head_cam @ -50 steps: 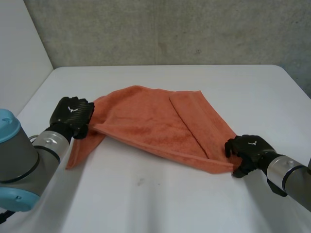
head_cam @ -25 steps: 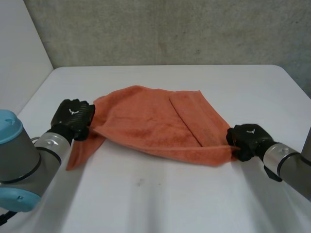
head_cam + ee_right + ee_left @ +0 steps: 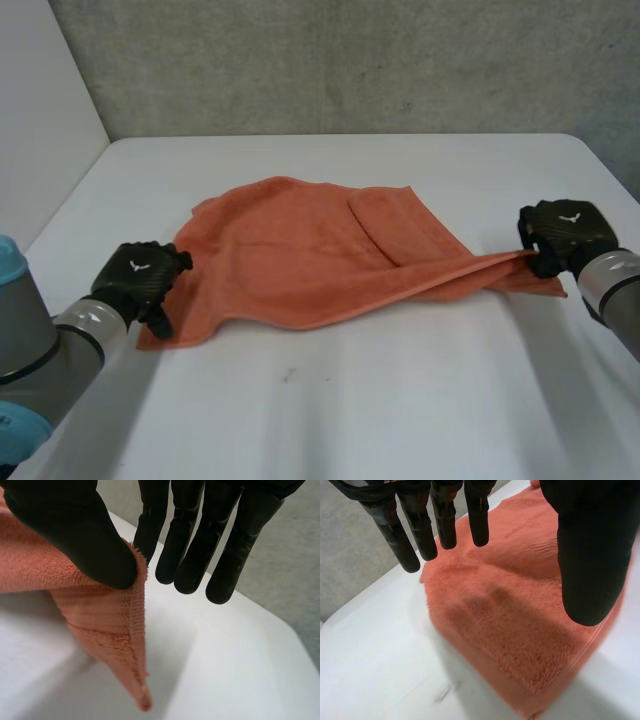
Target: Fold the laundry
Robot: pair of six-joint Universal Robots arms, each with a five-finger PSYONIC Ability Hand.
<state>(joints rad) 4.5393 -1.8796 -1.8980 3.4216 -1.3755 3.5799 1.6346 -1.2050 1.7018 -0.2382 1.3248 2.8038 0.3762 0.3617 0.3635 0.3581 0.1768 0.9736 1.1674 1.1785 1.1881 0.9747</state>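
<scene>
At the centre of the white table (image 3: 340, 410) the orange towel (image 3: 300, 250) lies rumpled, with a flap doubled over toward its 1 o'clock part and one corner drawn taut toward 3 o'clock. The right hand (image 3: 565, 232) has that corner: its thumb (image 3: 75, 535) nips the hem against one finger, the others straight and free. The left hand (image 3: 135, 282) sits at the towel's 8 o'clock corner. Risk: the pinch is thin, right at the hem's edge. A harder pull may slip it or drag the whole towel toward 3 o'clock, since the left pins nothing. The head view hints at a left grip, but the left wrist view shows fingers (image 3: 422, 535) straight, thumb wide, towel loose beneath, nothing held.
</scene>
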